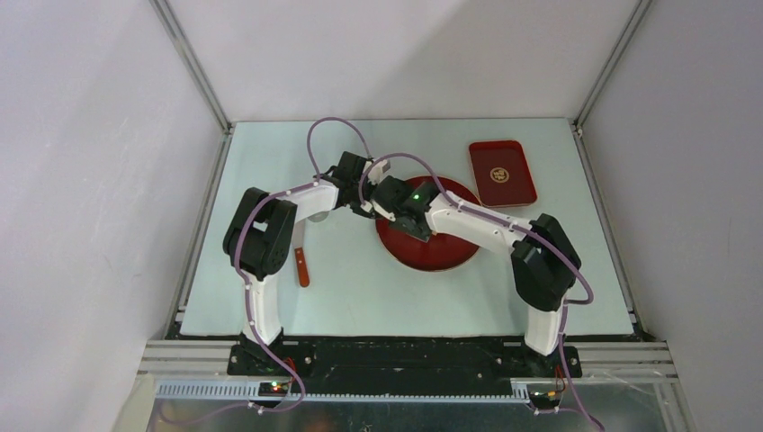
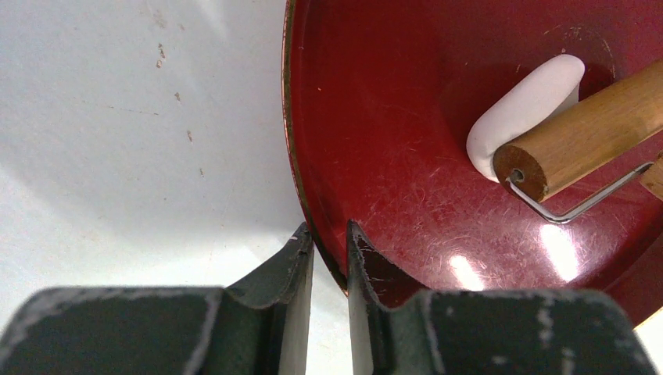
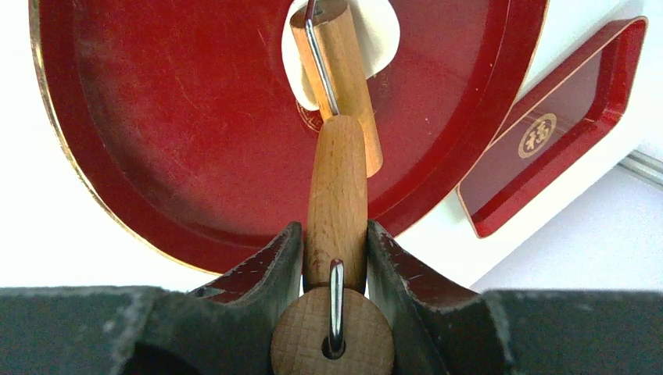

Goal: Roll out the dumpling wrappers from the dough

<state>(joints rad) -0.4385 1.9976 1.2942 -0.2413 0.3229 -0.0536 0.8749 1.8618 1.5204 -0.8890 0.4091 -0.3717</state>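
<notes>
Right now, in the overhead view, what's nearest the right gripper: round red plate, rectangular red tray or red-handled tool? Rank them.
1. Round red plate, directly beneath the right gripper.
2. Rectangular red tray, farther back, to its right.
3. Red-handled tool, far left, near the left arm.

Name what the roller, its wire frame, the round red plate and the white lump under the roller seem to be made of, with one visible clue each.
Roller: light wood, matte; grain shows on handle and end.
Wire frame: bare metal; thin, shiny grey.
Red plate: probably lacquered plastic or wood; glossy, finely scratched, gold rim.
Dough: soft matte white mass, flattened under the roller.
</notes>
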